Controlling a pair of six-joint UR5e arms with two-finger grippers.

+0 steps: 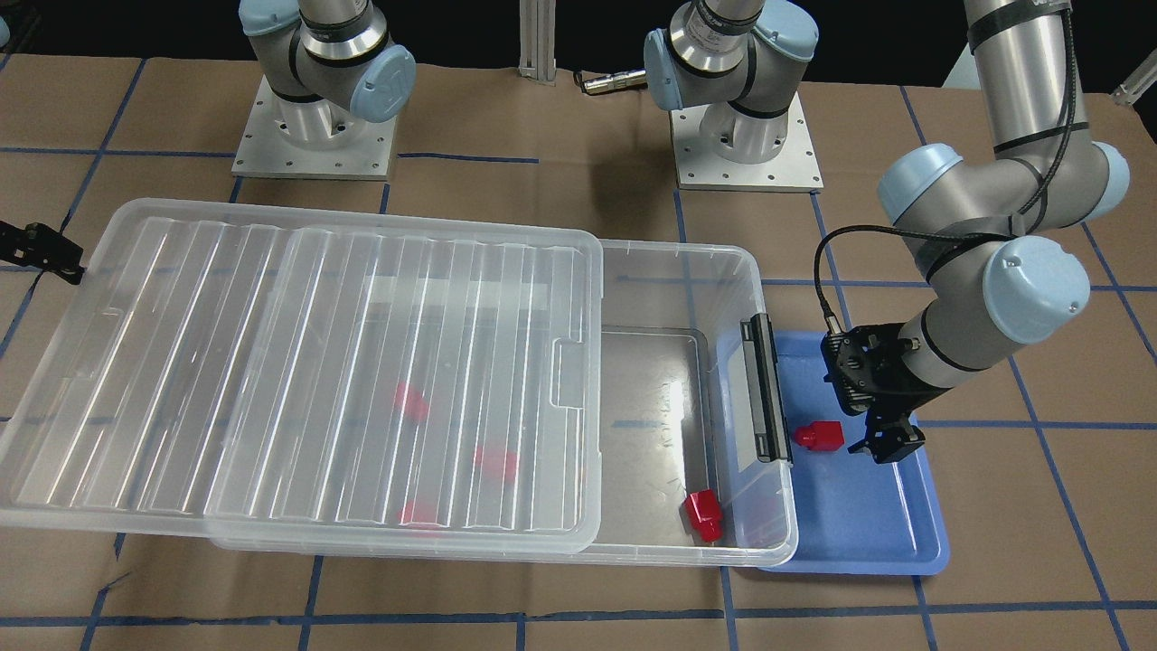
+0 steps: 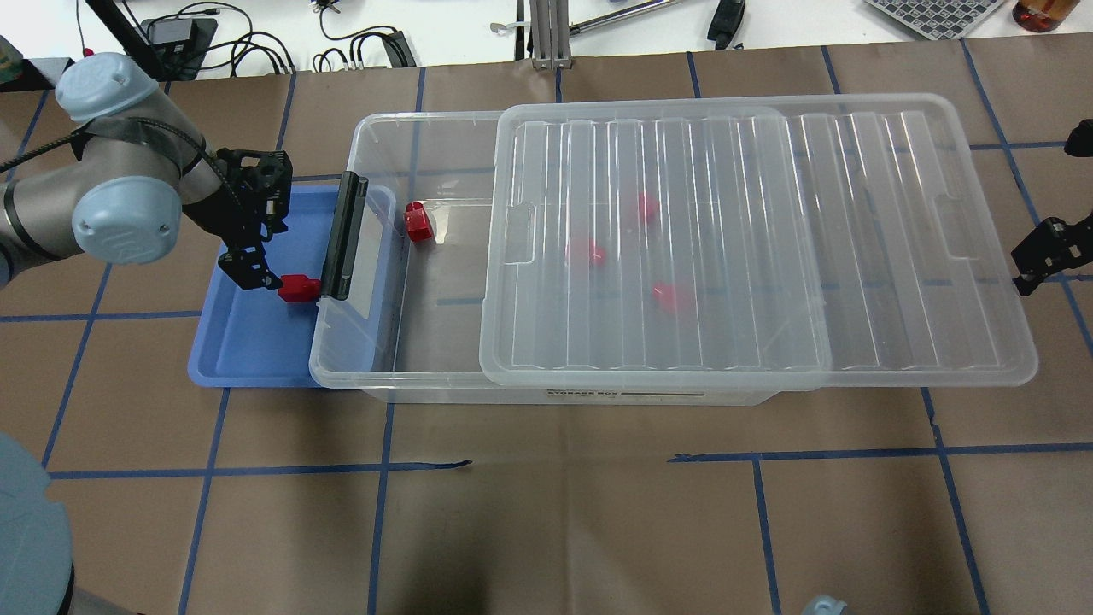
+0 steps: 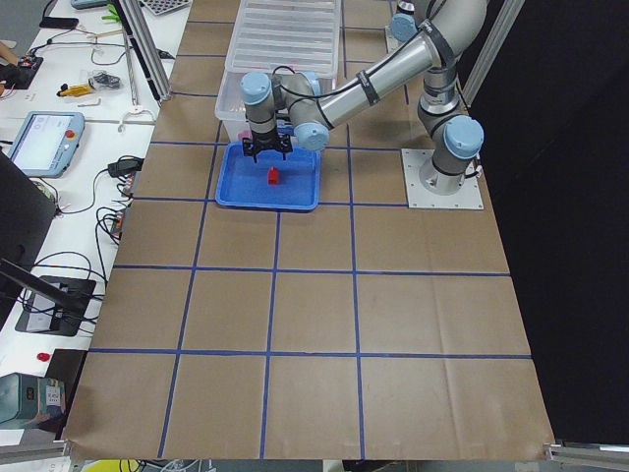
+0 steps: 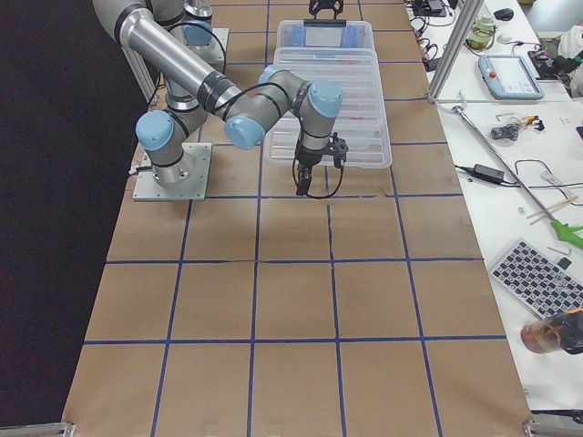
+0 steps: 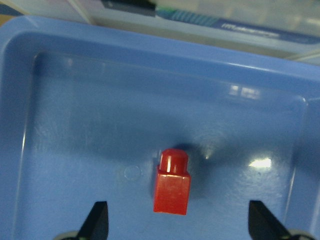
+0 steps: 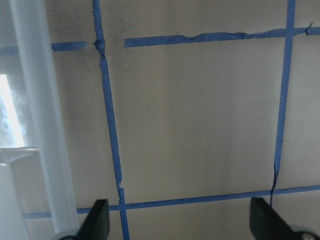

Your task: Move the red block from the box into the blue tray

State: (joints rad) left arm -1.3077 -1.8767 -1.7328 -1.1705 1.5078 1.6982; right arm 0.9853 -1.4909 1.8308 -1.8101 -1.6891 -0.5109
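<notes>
One red block (image 5: 172, 185) lies on its side on the floor of the blue tray (image 5: 75, 100), peg pointing away from the wrist camera. My left gripper (image 5: 180, 222) hangs open just above it, fingers apart and not touching it. The block (image 1: 819, 436) sits close to the box's black latch (image 1: 766, 389). In the overhead view the tray (image 2: 248, 342) lies against the box's (image 2: 376, 137) left end. A second red block (image 2: 417, 222) lies in the uncovered part of the box. Three more show dimly under the lid (image 2: 726, 239). My right gripper (image 6: 180, 225) is open and empty.
The ribbed lid (image 1: 298, 362) is slid aside, overhanging the box's far end, where my right gripper (image 2: 1043, 249) hovers over brown paper with blue tape lines. Both arm bases (image 1: 312, 136) stand at the robot's side of the table.
</notes>
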